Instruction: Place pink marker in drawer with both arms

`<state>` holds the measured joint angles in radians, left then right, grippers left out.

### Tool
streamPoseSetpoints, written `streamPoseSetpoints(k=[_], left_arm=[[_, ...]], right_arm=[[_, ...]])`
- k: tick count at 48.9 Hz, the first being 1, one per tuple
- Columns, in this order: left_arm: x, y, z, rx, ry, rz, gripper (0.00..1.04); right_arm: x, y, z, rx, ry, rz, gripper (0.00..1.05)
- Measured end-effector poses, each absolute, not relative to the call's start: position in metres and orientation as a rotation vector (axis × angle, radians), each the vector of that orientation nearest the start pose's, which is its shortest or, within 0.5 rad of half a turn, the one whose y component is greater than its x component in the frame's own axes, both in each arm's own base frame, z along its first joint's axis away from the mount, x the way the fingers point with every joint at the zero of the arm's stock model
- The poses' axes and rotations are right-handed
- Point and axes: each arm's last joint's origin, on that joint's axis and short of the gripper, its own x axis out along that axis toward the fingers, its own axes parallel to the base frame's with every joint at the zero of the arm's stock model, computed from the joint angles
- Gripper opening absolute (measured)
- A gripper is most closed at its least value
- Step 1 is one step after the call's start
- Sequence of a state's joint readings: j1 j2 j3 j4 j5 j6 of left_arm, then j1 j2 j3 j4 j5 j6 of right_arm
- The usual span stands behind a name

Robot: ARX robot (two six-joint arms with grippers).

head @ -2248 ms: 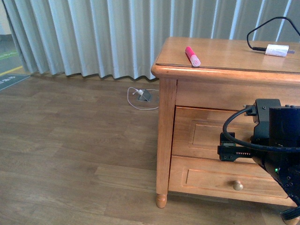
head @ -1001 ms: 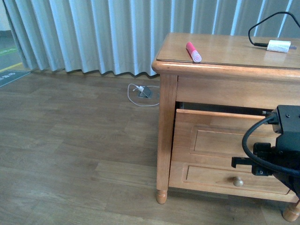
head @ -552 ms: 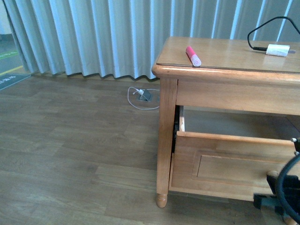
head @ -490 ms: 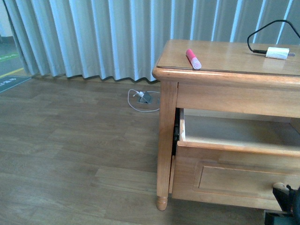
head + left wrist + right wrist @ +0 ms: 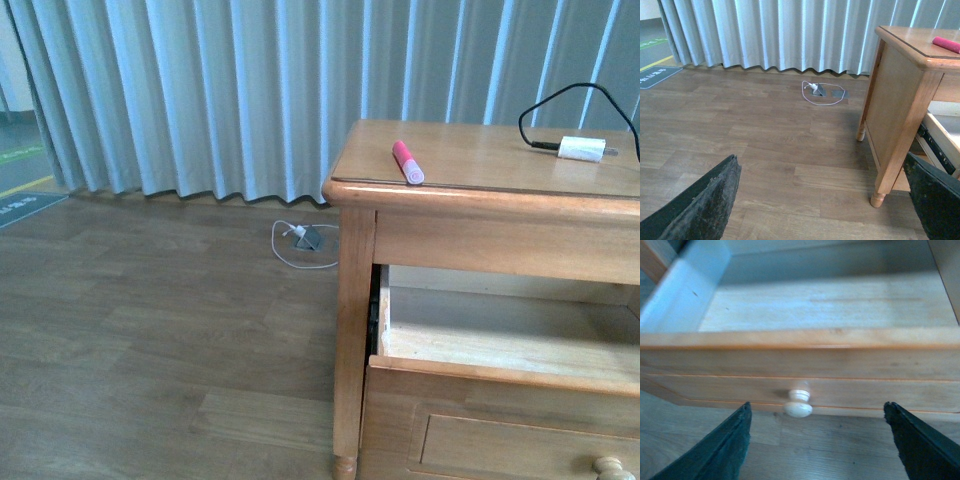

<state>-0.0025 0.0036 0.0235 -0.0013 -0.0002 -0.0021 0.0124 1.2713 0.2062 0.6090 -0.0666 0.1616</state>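
The pink marker (image 5: 407, 162) lies on the wooden cabinet's top near its front left edge; its end also shows in the left wrist view (image 5: 946, 44). The upper drawer (image 5: 500, 375) stands pulled open and empty, its pale knob (image 5: 611, 466) at the frame's bottom right. In the right wrist view my right gripper (image 5: 817, 437) is open just in front of the drawer front (image 5: 800, 375), holding nothing, with the knob (image 5: 799, 405) between its fingers' line and the wood. My left gripper (image 5: 830, 200) is open over the floor, left of the cabinet. Neither arm shows in the front view.
A white charger plug (image 5: 582, 149) with a black cable lies on the cabinet top at the back right. A white cable and small grey box (image 5: 305, 236) lie on the wood floor by the curtain (image 5: 200, 90). The cabinet's front leg (image 5: 879, 197) stands near my left gripper.
The upper drawer has come out from shut to wide open. My right arm, which was at the drawer front, has dropped out of the front view.
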Motion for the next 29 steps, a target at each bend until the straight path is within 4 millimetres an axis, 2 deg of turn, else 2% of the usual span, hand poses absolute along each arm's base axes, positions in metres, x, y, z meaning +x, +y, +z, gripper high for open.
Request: streamPoseSetpoints(k=[4, 9, 13, 22, 29], left_arm=[[0.096, 0.0, 0.171, -0.002, -0.018, -0.002, 0.99], [0.096, 0.0, 0.171, -0.002, -0.018, -0.002, 0.99], [0.096, 0.0, 0.171, -0.002, -0.018, -0.002, 0.99], [0.096, 0.0, 0.171, -0.002, -0.018, -0.002, 0.99], [0.096, 0.0, 0.171, -0.002, -0.018, -0.002, 0.99]], right_arm=[[0.19, 0.002, 0.152, 0.183, 0.428, 0.062, 0.98], [0.172, -0.001, 0.183, 0.192, 0.38, 0.081, 0.96], [0.158, -0.003, 0.2, 0.194, 0.347, 0.104, 0.96], [0.125, -0.005, 0.218, 0.191, 0.326, 0.142, 0.96], [0.119, -0.007, 0.22, 0.193, 0.318, 0.15, 0.96]])
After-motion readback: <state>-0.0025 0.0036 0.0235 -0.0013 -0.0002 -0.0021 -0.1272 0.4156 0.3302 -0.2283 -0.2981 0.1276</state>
